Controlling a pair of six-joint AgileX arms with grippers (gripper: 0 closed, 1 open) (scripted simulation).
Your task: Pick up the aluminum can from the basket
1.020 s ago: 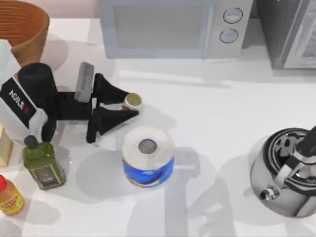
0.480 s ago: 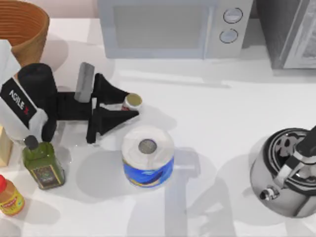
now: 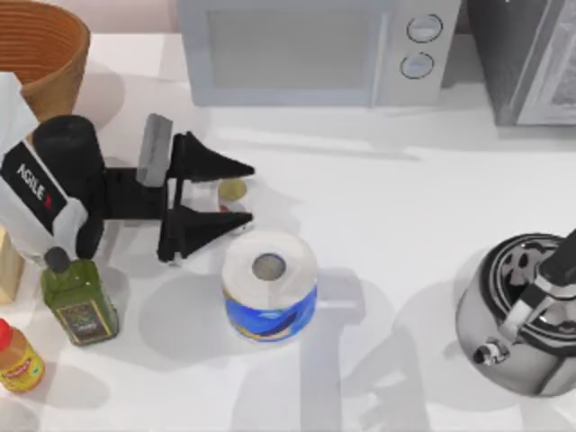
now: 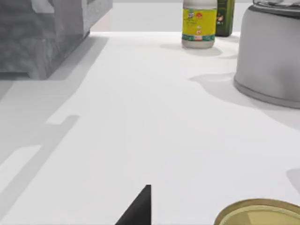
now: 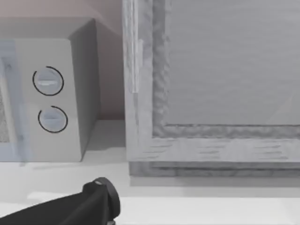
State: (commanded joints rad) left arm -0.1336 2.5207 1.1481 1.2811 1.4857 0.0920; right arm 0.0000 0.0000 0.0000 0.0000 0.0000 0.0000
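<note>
The aluminum can point(image 3: 232, 190), a small cylinder with a dull yellowish top, stands on the white table between the spread fingers of my left gripper point(image 3: 244, 193). That gripper is open, and both black fingers stand apart from the can. In the left wrist view the can's round top point(image 4: 260, 213) sits close by, beside one black fingertip point(image 4: 140, 209). The basket point(image 3: 56, 79), a woven wicker bowl, stands at the table's far left corner, well behind the left arm.
A white-and-blue paper roll point(image 3: 269, 284) stands just in front of the left gripper. A green bottle point(image 3: 78, 300) and an orange bottle point(image 3: 18, 357) are at the front left. A steel kettle point(image 3: 517, 315) is at the right, a microwave point(image 3: 306, 49) at the back.
The left gripper's fingers have spread apart and let go of the can, which now sits slightly left of where it was. The arm itself has barely moved.
</note>
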